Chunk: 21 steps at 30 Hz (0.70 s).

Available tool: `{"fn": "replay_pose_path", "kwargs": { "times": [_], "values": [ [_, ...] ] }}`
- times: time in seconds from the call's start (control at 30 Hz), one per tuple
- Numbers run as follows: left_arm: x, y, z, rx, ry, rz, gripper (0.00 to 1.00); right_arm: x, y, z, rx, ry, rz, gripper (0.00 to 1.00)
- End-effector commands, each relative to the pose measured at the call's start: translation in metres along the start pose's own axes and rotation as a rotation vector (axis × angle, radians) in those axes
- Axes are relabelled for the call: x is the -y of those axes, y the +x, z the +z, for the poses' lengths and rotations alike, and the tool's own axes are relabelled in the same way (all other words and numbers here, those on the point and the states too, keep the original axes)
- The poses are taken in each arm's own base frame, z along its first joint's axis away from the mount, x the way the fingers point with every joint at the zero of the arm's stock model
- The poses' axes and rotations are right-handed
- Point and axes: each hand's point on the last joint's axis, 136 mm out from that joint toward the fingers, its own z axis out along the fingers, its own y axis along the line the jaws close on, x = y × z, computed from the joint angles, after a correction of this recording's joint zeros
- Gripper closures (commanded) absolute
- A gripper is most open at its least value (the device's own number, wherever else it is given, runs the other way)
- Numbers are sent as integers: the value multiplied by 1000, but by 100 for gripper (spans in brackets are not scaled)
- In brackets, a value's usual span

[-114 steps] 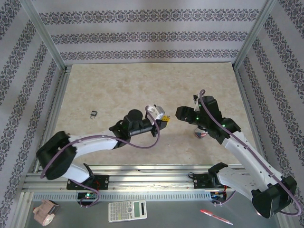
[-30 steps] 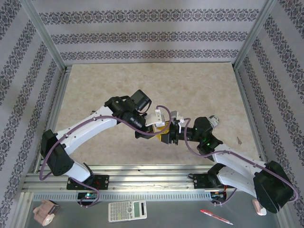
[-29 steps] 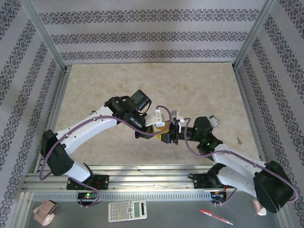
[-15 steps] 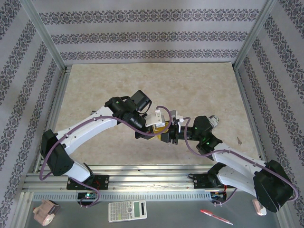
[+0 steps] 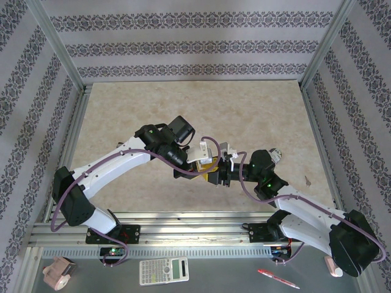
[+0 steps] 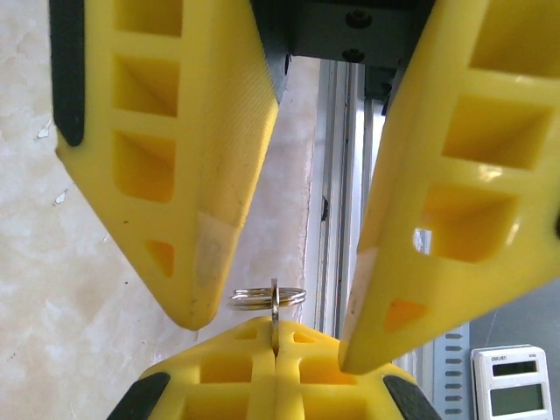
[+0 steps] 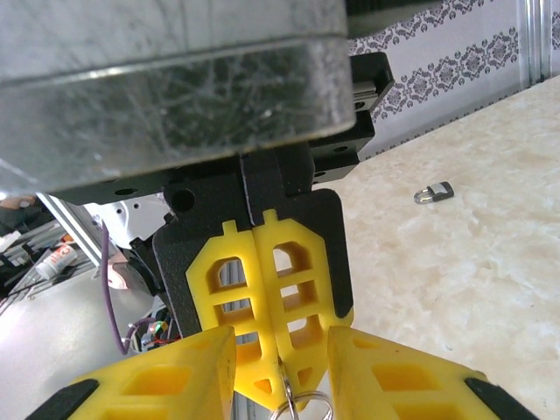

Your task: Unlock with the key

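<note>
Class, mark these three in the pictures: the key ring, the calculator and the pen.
key ring [image 6: 238,300], left wrist view, on the left end of the wire loop.
calculator [image 5: 164,271], top view, on the middle of its keypad.
pen [image 5: 278,279], top view, on the middle of its red barrel.

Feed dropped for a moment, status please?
Left tool shut on key. Right tool open, fingers either side of it. Padlock lying on table, untouched. Nothing seen blocking.
</note>
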Motion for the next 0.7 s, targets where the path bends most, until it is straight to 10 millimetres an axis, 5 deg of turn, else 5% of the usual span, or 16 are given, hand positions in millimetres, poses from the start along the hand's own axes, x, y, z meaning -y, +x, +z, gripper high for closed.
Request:
{"fn": "replay_pose_path", "kwargs": {
  "times": [0.0, 0.67],
  "values": [
    [7, 3, -1, -9, 23, 18, 100, -4, 14, 0, -28, -33, 12, 66],
    [9, 0, 3, 1, 51, 16, 100, -10, 12, 4, -34, -82, 31, 88]
  ]
}}
